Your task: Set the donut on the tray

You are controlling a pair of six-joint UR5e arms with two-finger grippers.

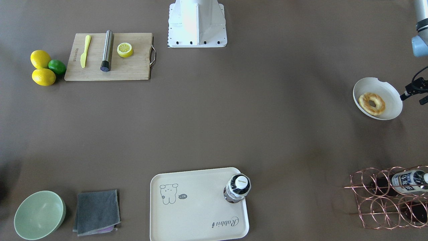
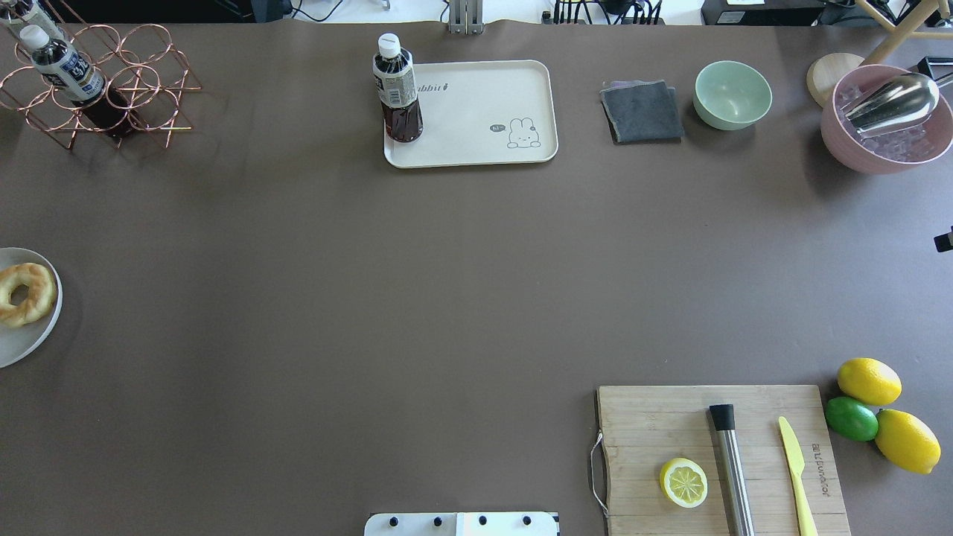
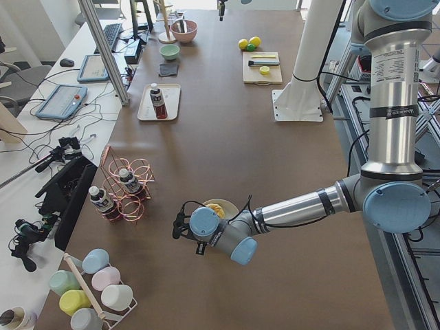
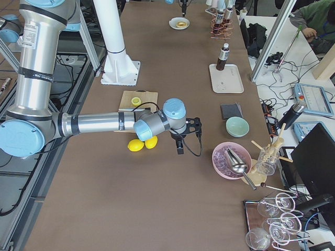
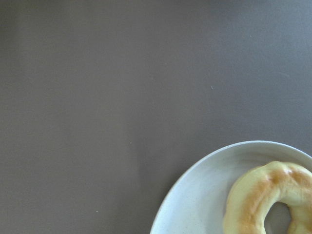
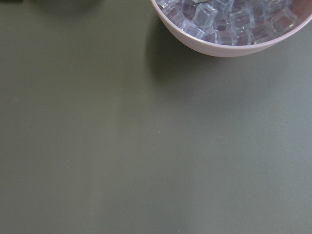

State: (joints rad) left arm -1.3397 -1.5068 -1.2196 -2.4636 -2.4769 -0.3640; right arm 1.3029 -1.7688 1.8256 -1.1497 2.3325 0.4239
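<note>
The donut (image 1: 371, 103) lies on a round white notched plate (image 1: 389, 92) well in from the table's edges on my left side. It also shows in the overhead view (image 2: 26, 294) and in the left wrist view (image 5: 273, 200). The cream tray (image 1: 197, 207) with the bear drawing sits at the far edge of the table from me (image 2: 476, 112), with an upright dark drink bottle (image 1: 238, 188) on one corner. My left gripper (image 3: 180, 225) hovers beside the plate, and its jaws are open. My right gripper (image 4: 180, 144) hangs near the pink ice bowl, jaws also open.
A wooden cutting board (image 2: 670, 417) holds a lemon half (image 2: 683, 482), a yellow knife and a metal muddler. Lemons and a lime (image 2: 851, 418) lie beside it. A green bowl (image 2: 732, 94), grey cloth (image 2: 642, 112), pink ice bowl (image 2: 878, 141) and copper bottle rack (image 2: 97, 89) line the far edge.
</note>
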